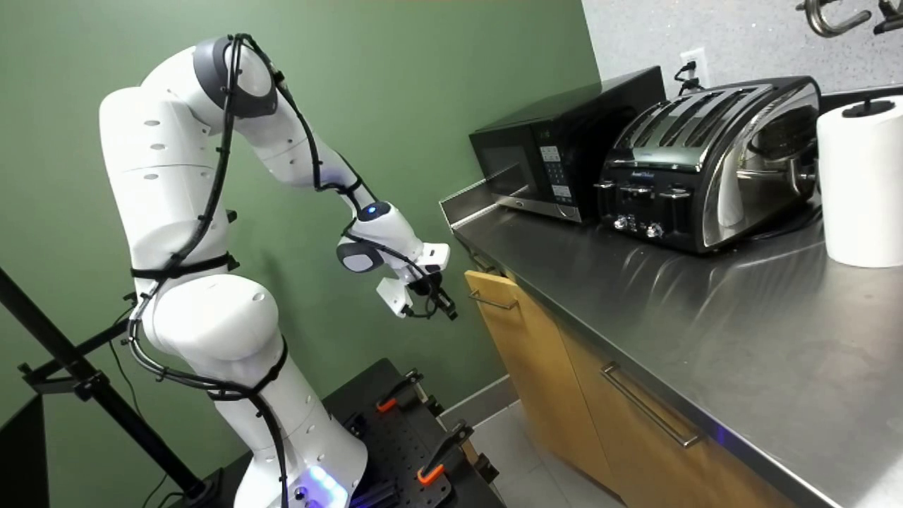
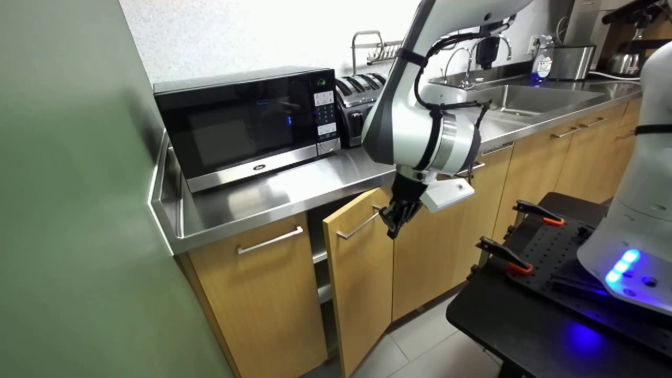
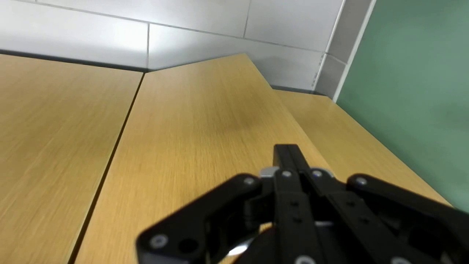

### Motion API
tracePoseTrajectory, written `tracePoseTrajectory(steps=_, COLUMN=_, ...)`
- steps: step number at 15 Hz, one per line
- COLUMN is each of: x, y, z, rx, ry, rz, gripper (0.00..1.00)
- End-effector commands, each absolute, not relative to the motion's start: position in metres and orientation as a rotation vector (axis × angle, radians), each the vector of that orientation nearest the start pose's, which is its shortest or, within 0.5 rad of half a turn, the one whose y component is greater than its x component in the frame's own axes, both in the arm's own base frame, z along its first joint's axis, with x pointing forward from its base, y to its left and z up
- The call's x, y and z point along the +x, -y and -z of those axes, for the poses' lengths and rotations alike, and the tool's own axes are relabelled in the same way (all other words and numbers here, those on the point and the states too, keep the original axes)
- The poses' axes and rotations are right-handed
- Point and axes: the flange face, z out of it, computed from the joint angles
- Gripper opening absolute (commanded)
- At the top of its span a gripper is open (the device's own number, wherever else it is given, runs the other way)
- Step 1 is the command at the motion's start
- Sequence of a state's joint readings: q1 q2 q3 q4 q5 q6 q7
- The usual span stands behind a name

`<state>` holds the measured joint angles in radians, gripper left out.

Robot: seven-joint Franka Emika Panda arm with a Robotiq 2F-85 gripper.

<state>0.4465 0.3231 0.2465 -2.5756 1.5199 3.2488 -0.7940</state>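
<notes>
My gripper (image 3: 286, 148) is shut, its two black fingers pressed together with nothing between them. It hangs in front of a wooden cabinet door (image 2: 362, 283) that stands ajar, the dark gap and shelf edges (image 2: 320, 257) showing beside it. In an exterior view the gripper (image 2: 391, 230) appears close to the right end of the door's bar handle (image 2: 357, 227); I cannot tell whether they touch. Another exterior view has the gripper (image 1: 452, 312) left of the same door (image 1: 529, 353) and its handle (image 1: 492, 302). The wrist view shows the door face (image 3: 205, 121) beneath the fingers, which cover most of the handle.
Above the door runs a steel counter (image 1: 635, 310) bearing a microwave (image 2: 247, 126), a toaster (image 1: 705, 162) and a paper towel roll (image 1: 864, 183). A closed cabinet front (image 2: 257, 304) adjoins the opening. The green wall (image 3: 421, 91) bounds one side. Clamps (image 1: 441, 451) hold the arm's base plate.
</notes>
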Motion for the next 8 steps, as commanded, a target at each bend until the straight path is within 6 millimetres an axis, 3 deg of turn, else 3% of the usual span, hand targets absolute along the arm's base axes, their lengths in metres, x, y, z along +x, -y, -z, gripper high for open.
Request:
tracePoseTrajectory(steps=1, x=0.35, y=-0.173, z=-0.157, rx=-2.979, ry=-0.103, rz=0.323, gripper=0.01)
tracePoseTrajectory(steps=3, x=0.35, y=-0.176, z=-0.157, rx=-3.01, ry=-0.1, rz=0.362, gripper=0.0)
tracePoseTrajectory(steps=7, x=0.35, y=-0.201, z=-0.166, rx=-3.13, ry=0.053, rz=0.637, gripper=0.0)
tracePoseTrajectory(steps=8, x=0.363, y=-0.18, z=-0.187, rx=-3.109, ry=0.088, rz=0.653, gripper=0.0)
